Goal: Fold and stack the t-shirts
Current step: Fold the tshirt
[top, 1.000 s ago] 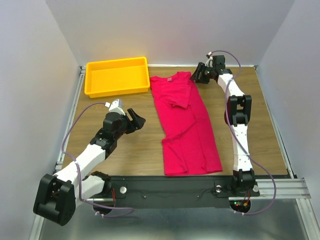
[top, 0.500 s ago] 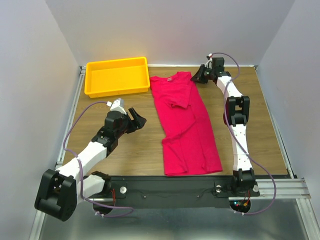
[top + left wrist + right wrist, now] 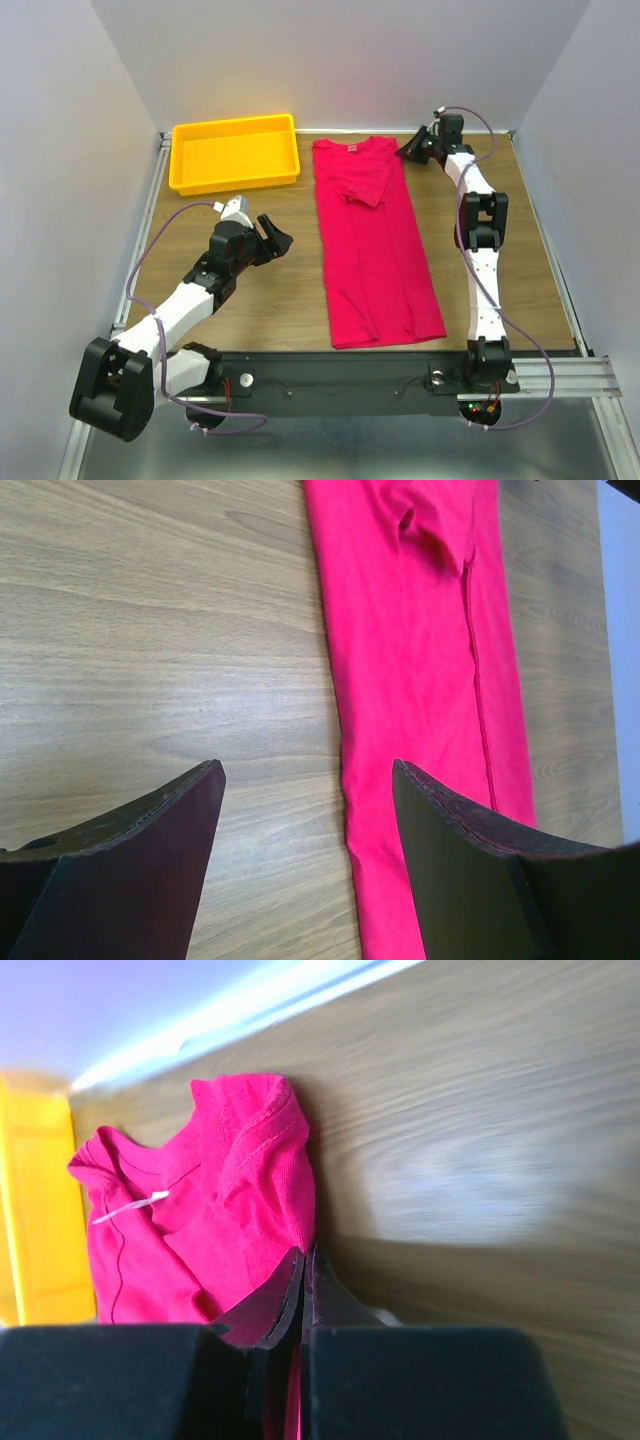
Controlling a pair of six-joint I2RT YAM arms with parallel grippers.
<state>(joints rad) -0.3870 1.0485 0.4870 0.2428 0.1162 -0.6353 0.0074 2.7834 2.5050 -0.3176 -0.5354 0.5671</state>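
Observation:
One crimson-pink t-shirt (image 3: 375, 250) lies lengthwise down the middle of the wooden table (image 3: 270, 300), folded into a narrow strip, neck at the far end. My right gripper (image 3: 410, 152) is at its far right corner. In the right wrist view that gripper (image 3: 305, 1256) is shut on the edge of the t-shirt (image 3: 210, 1220) near the collar, and the white neck label (image 3: 135, 1207) shows. My left gripper (image 3: 278, 236) hovers open to the left of the shirt. Its wrist view shows the left gripper (image 3: 306, 770) holding nothing, with the t-shirt's (image 3: 420, 680) left edge running between its fingers below.
A yellow plastic tray (image 3: 235, 184) stands at the far left corner, close to the shirt's collar, and shows in the right wrist view as the tray (image 3: 35, 1210). White walls close in the table on three sides. Bare wood lies on both sides of the shirt.
My right gripper has closed on the shirt's far right corner and drawn it to the right, straightening the strip. The left arm has barely moved.

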